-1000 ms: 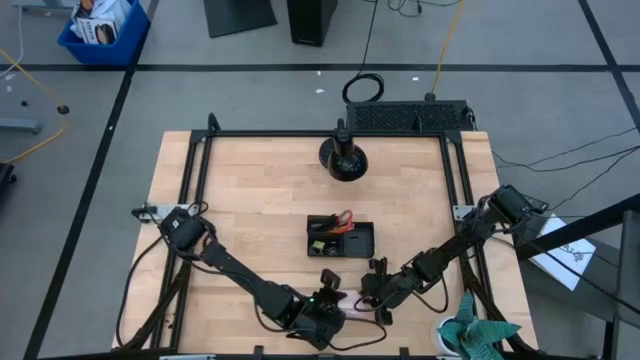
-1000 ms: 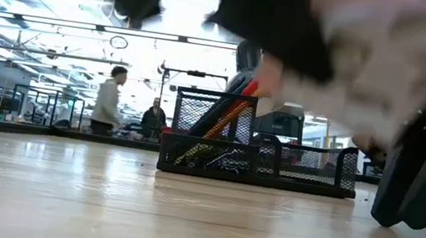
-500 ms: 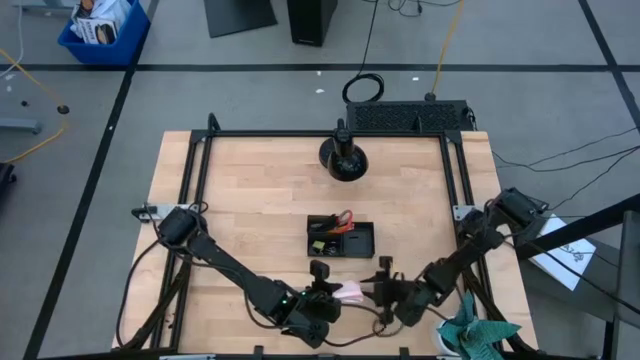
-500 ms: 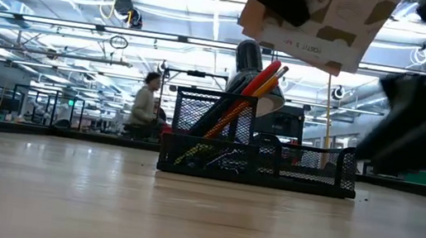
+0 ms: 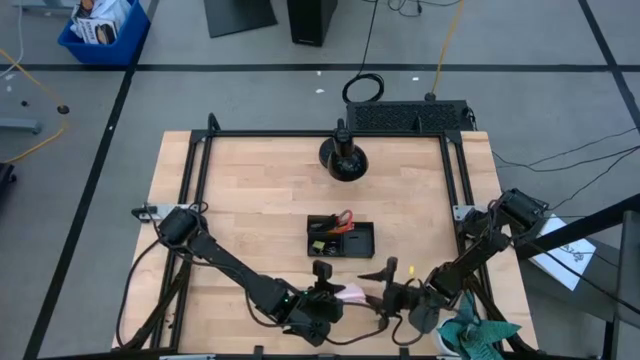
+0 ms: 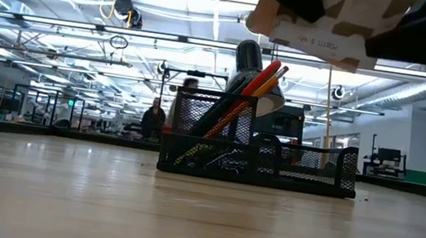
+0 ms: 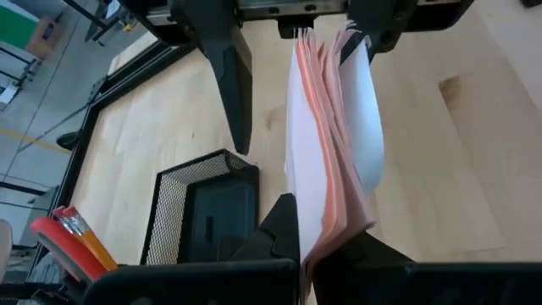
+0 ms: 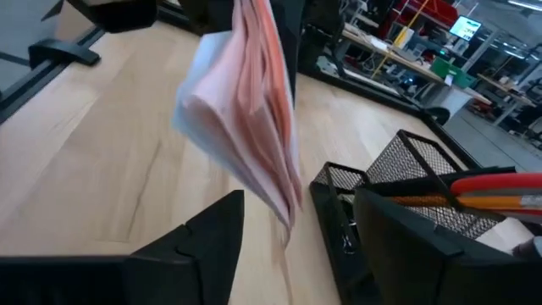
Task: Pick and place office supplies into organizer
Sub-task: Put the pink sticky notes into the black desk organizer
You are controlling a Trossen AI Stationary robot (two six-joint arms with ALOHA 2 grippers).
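The pink sticky-note pad (image 7: 326,161) hangs above the near middle of the table, with my left gripper (image 5: 325,292) shut on it. Its sheets fan apart at the free end (image 8: 246,110). My right gripper (image 5: 389,286) is open just to the pad's right, one finger on either side of that free end and apart from it. The black mesh organizer (image 5: 340,238) stands mid-table, just beyond the pad. The red-handled scissors (image 6: 262,77) and orange pencils (image 8: 483,202) stick up from its tall compartment. My left gripper pinches the pad's near edge (image 7: 315,241) between its two fingers, taking the whole stack of sheets. The fingers reach in roughly level from the table's left. The pad stands on edge, lifted clear of the table, with its far end splayed.
A round black stand (image 5: 343,160) sits at the far middle. Black frame rails (image 5: 200,180) run along the table's sides. A teal cloth (image 5: 475,335) lies at the near right corner. People (image 6: 153,119) move in the room beyond.
My right gripper has opened, let go of the pad and risen higher above the table. The pad has risen from near the table top and now hangs from my left gripper alone.
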